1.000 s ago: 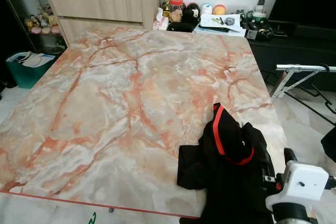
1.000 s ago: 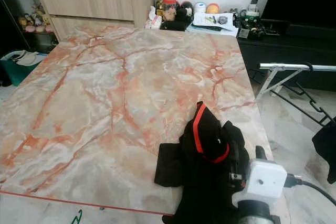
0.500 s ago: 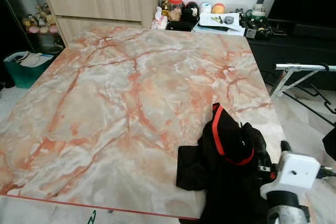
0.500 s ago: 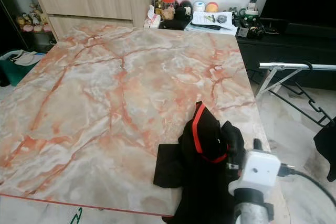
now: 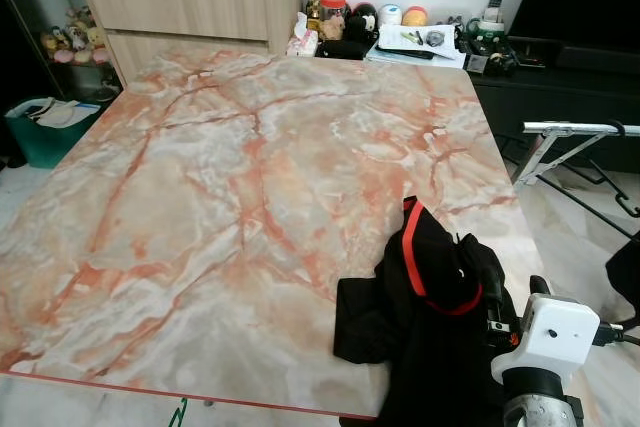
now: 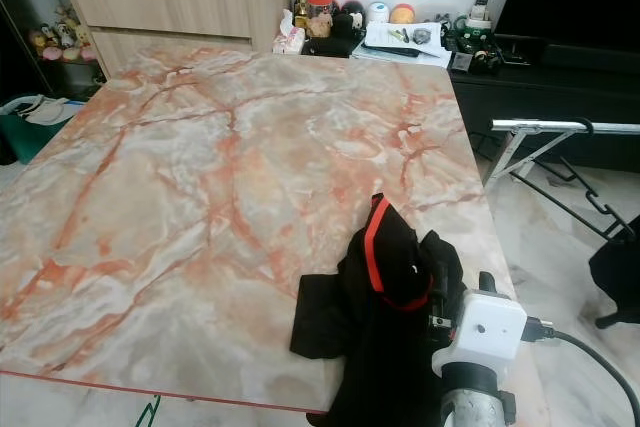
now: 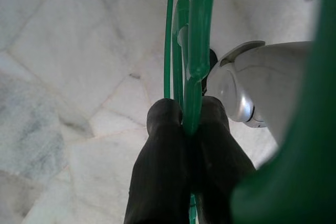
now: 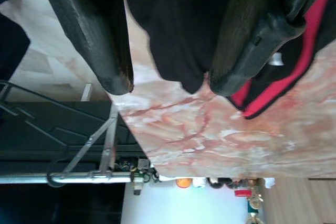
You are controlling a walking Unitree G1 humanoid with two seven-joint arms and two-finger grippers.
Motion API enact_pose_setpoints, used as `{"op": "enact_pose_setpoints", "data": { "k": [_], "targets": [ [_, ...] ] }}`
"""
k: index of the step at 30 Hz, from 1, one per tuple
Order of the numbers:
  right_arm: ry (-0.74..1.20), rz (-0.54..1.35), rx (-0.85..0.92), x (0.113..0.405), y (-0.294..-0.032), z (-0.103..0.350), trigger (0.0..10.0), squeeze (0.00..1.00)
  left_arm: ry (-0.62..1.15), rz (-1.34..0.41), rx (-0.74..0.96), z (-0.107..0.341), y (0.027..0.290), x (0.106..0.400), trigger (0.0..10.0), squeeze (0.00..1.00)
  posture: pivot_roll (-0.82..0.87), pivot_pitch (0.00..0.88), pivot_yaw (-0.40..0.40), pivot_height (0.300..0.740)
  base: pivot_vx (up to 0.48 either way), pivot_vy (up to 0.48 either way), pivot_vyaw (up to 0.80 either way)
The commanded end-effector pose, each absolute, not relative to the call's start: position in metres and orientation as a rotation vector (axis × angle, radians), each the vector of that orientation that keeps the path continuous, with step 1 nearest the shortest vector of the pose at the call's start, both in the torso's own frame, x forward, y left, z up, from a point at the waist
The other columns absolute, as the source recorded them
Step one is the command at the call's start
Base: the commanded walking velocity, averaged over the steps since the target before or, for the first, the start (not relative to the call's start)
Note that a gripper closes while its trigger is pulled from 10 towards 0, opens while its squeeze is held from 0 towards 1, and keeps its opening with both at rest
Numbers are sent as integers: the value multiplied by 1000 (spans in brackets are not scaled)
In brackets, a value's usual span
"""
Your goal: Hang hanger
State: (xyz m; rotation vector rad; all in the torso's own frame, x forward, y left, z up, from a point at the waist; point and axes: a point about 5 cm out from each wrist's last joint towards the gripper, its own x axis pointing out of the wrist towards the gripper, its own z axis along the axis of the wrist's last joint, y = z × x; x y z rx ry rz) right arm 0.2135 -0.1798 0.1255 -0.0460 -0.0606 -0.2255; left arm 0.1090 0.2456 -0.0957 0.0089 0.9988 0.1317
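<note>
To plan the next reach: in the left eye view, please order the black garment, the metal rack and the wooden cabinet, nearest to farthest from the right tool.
1. black garment, right at the right tool.
2. metal rack, to the right, off the table.
3. wooden cabinet, far left, behind the table.

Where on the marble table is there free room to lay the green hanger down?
The marble table is bare from its left edge across to the black garment at the near right corner, where the right tool works. The far edge by the clutter is bare too. The left tool holds the green hanger.
</note>
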Motion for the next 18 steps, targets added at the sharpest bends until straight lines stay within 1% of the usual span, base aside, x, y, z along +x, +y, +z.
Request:
{"op": "enact_pose_setpoints", "data": {
  "k": [1,18],
  "targets": [
    [-47,-234,-64,212,-184,122,10000,0,1017,131,8,-98,245,102,10000,0,41,117,-23,740,0,-270,0],
    [-49,-191,-76,212,-179,121,10000,0,996,122,-1,-97,242,104,10000,0,45,126,-26,740,0,-268,0]
  ]
}}
